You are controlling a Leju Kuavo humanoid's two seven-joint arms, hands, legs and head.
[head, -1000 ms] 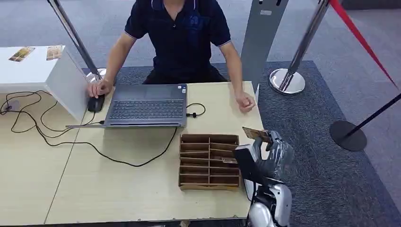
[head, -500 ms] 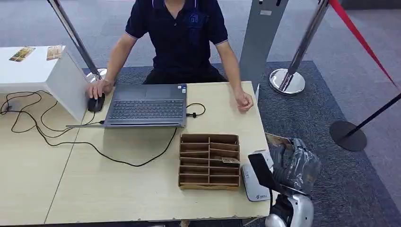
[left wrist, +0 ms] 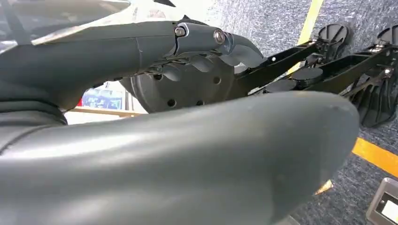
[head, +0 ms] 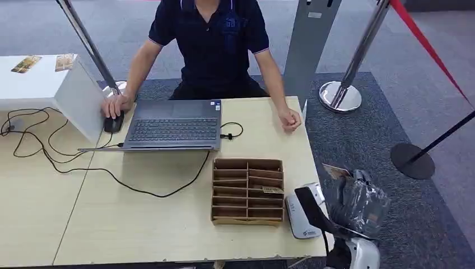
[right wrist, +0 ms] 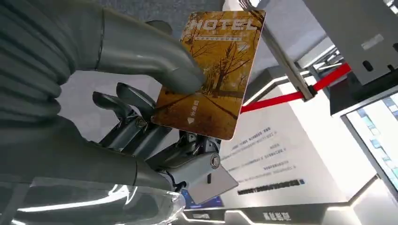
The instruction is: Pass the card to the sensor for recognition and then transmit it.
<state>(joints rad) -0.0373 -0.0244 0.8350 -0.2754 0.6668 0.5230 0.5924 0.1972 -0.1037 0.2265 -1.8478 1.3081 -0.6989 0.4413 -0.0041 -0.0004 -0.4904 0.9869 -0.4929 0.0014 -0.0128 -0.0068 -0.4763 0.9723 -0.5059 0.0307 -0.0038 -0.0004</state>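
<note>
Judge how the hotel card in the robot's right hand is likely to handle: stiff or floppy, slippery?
The card probably is stiff: it stands flat and unbent though pinched only near one edge by the right hand. Its glossy printed face suggests it could slip between the smooth fingers. It looks thin, so likely light.

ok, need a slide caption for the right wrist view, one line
Right hand pinches a golden HOTEL key card between thumb and fingers, printed face toward the camera.
</note>
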